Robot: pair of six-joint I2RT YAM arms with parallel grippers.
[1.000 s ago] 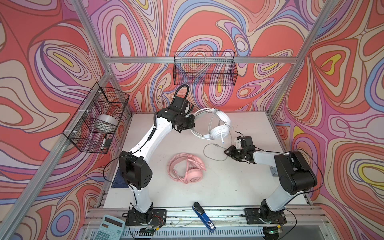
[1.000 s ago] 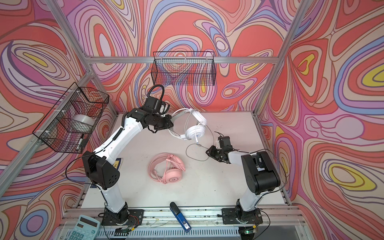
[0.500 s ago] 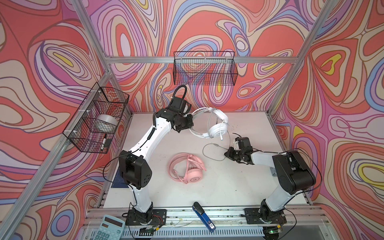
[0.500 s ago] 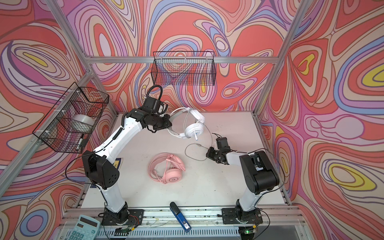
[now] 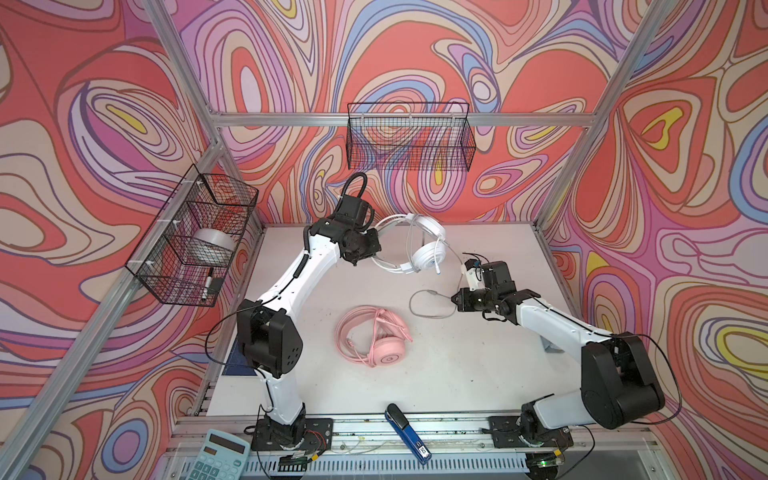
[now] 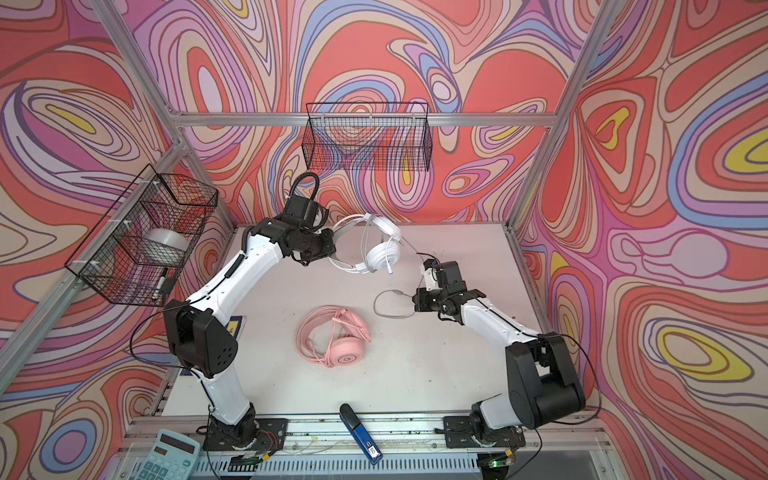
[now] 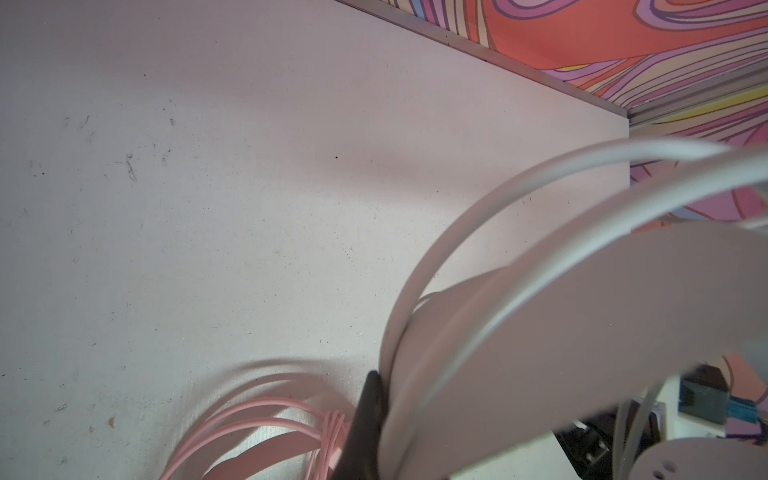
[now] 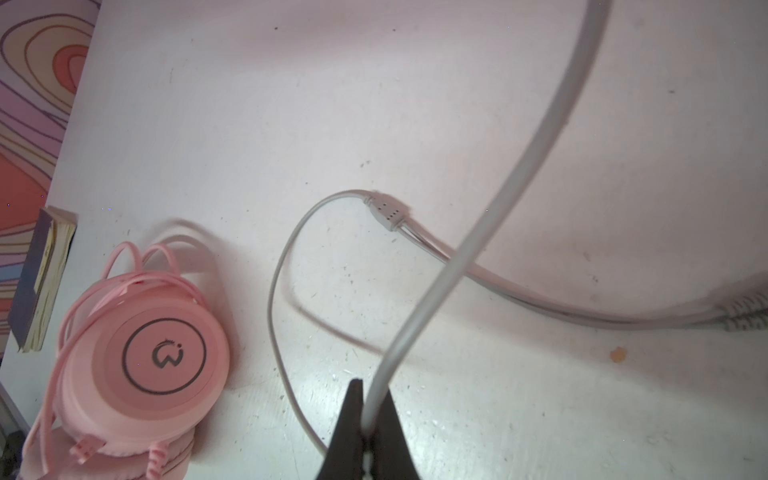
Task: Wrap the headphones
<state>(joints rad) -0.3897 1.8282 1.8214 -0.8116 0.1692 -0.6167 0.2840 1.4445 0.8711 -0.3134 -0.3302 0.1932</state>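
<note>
The white headphones (image 5: 430, 255) (image 6: 382, 255) hang above the back of the table. My left gripper (image 5: 374, 253) (image 6: 328, 255) (image 7: 378, 415) is shut on their headband (image 7: 540, 332). Their grey cable (image 5: 410, 303) (image 6: 375, 305) (image 8: 478, 232) drops to the table and loops there. My right gripper (image 5: 455, 298) (image 6: 414, 300) (image 8: 368, 415) is low over the table, shut on this cable. The pink headphones (image 5: 376, 340) (image 6: 336, 347) (image 8: 158, 353) lie mid-table with their pink cable coiled around them.
A wire basket (image 5: 409, 137) hangs on the back wall. Another basket (image 5: 187, 245) on the left wall holds a tape roll and a pen. A blue notebook (image 8: 41, 282) lies at the table's left edge. A blue stapler (image 5: 407, 432) and a calculator (image 5: 220, 457) sit at the front rail.
My right gripper closed on the grey cable and rose a little. The left gripper still holds the white headphones, which shifted slightly left and back.
</note>
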